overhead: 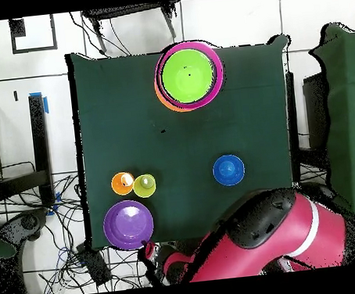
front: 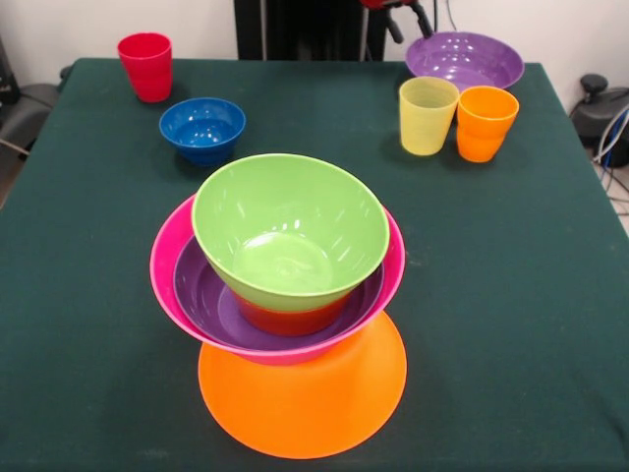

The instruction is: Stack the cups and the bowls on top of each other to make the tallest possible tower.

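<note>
The tower stands at the near middle of the table in the front view. Its base is a large upturned orange bowl (front: 303, 403). On it sit a hot pink bowl (front: 165, 265), a purple bowl (front: 201, 295), a small red-orange bowl (front: 291, 318) and a lime green bowl (front: 290, 231) on top. The tower also shows in the overhead view (overhead: 189, 75). A red cup (front: 144, 65), a blue bowl (front: 202, 128), a yellow cup (front: 428, 115), an orange cup (front: 486, 123) and a second purple bowl (front: 464, 59) stand loose. The gripper (front: 398, 14) is drawn back above that purple bowl's far edge.
In the overhead view the red arm (overhead: 268, 234) lies across the table's edge by the robot and hides the red cup. The blue bowl (overhead: 228, 169), yellow cup (overhead: 144, 185), orange cup (overhead: 122, 183) and purple bowl (overhead: 128, 224) sit near that edge. Cables lie on the floor.
</note>
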Robot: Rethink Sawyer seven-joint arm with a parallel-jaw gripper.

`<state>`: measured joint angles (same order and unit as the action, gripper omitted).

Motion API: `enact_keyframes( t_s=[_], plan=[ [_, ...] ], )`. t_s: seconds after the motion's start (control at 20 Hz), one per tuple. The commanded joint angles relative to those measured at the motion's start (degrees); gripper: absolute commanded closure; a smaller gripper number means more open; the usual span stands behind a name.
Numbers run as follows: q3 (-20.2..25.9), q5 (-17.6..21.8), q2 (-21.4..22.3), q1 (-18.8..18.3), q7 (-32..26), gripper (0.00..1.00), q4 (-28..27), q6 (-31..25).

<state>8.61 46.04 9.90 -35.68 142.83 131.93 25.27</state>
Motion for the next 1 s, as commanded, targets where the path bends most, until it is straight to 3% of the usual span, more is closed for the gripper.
enact_keyframes(
  t_s=[0.05, 0.25, 0.7, 1.0],
  plan=[
    [0.3, 1.5, -3.0, 2.1, 1.6, 0.0, -11.1, 6.6],
    [-0.2, 0.6, -2.2, 2.1, 1.6, 0.0, -10.4, 12.4],
    [1.3, -0.1, -0.8, 1.2, 3.8, 0.0, -9.7, 12.5],
    [0.9, -0.5, -2.4, 2.4, 3.2, 0.0, -12.0, 13.2]
  ],
)
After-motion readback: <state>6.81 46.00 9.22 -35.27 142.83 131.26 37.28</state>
